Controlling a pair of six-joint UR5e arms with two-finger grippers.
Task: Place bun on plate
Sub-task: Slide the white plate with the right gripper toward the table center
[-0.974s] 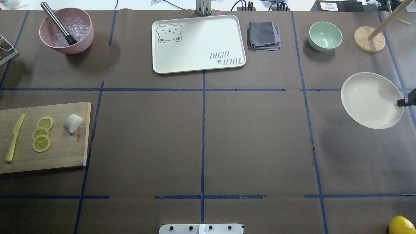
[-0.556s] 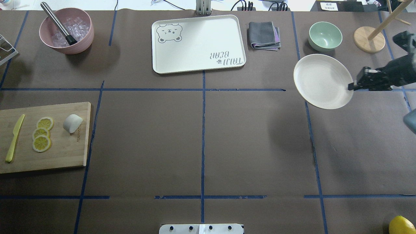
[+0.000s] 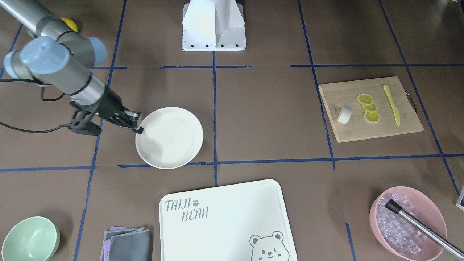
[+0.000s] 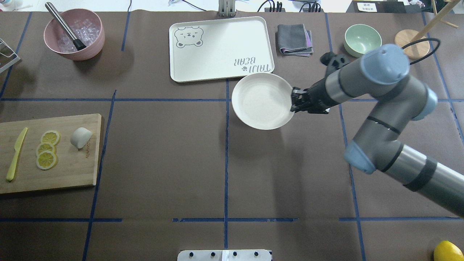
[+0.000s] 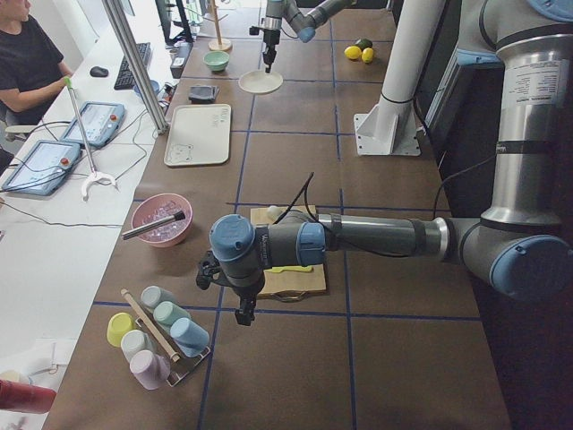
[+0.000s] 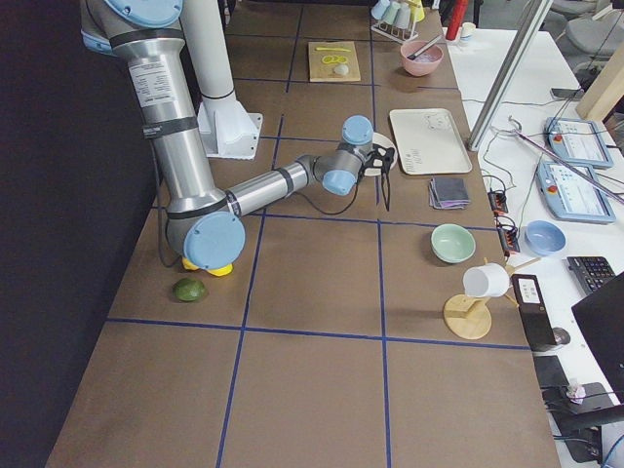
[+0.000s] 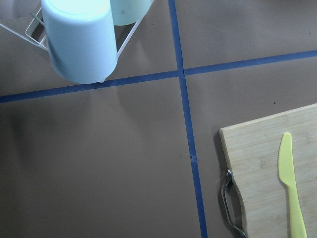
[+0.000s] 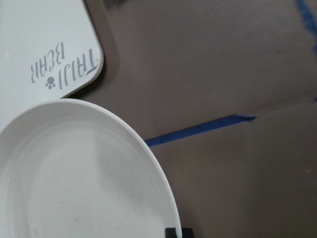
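The bun [image 4: 81, 137] [image 3: 344, 115] is a small white lump lying on the wooden cutting board [image 4: 69, 170] at the left, beside three lemon slices [image 4: 46, 149]. The cream plate [image 4: 261, 99] [image 3: 170, 139] [image 8: 74, 178] hangs just above the table near the centre, in front of the bear tray. My right gripper [image 4: 293, 105] [image 3: 139, 128] is shut on the plate's right rim. My left gripper [image 5: 242, 315] shows only in the exterior left view, hovering off the board's left end; it is wide open.
A bear-printed tray [image 4: 221, 47] lies just behind the plate. A grey cloth [image 4: 294, 39], a green bowl [image 4: 362, 40] and a wooden stand [image 4: 411, 43] stand at the back right. A pink bowl of ice [image 4: 74, 34] sits back left, a lemon [image 4: 448, 251] front right. A yellow knife [image 4: 16, 154] lies on the board.
My right arm has swung in from the right edge, carrying the plate leftward to the table's middle, next to the tray. The bun and board have not moved.
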